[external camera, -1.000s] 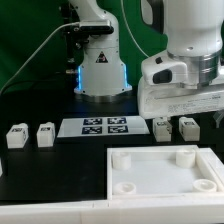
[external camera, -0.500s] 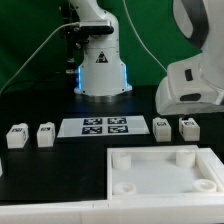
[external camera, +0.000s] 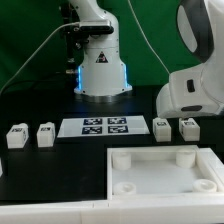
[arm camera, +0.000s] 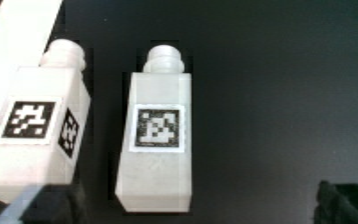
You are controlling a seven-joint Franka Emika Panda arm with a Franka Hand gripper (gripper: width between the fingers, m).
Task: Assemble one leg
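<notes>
- At three o'clock of the marker board (external camera: 95,126) in the exterior view, the leg (arm camera: 158,130) lies flat on the dark table (external camera: 30,110), tag upward, just beside a second leg (arm camera: 43,125) but not touching it.
- The gripper (arm camera: 192,203) hangs over it with fingers spread wide, probably lining up to drop on either side of the leg.
- The arm's white housing (external camera: 195,90) hides the gripper in the exterior view, so which leg of that pair is meant cannot be told.
- The fingertips (arm camera: 350,200) are dim and cut off, and the second leg is cropped.
</notes>
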